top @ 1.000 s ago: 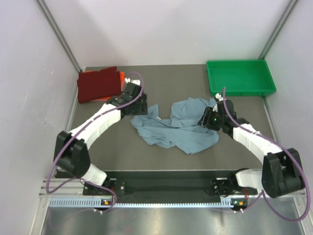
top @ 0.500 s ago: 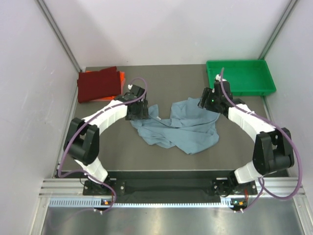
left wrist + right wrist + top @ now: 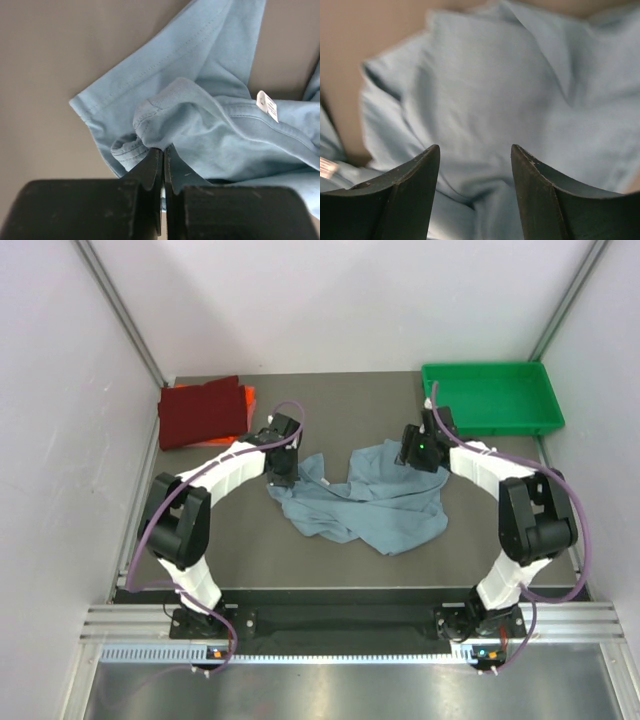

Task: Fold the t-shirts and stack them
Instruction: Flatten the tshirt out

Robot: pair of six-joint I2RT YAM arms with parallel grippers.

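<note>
The grey-blue t-shirt (image 3: 365, 502) lies crumpled mid-table. My left gripper (image 3: 281, 473) is at its left edge. In the left wrist view that gripper (image 3: 163, 149) is shut, pinching a fold of the t-shirt (image 3: 210, 125) by the sleeve hem, with a white label (image 3: 267, 105) to the right. My right gripper (image 3: 419, 453) hovers at the shirt's far right corner. It is open (image 3: 475, 148) with the cloth (image 3: 485, 95) below and between its fingers, not pinched. A dark red folded t-shirt (image 3: 203, 412) lies at the back left on an orange one (image 3: 248, 397).
A green plastic tray (image 3: 490, 398) stands at the back right, just behind the right gripper. White walls and metal posts close in the table (image 3: 330, 400) on three sides. The arm bases sit on the rail at the near edge.
The left gripper has shut on the shirt's left edge. The right arm swung back and left, from the shirt's right side to its far right corner, staying open.
</note>
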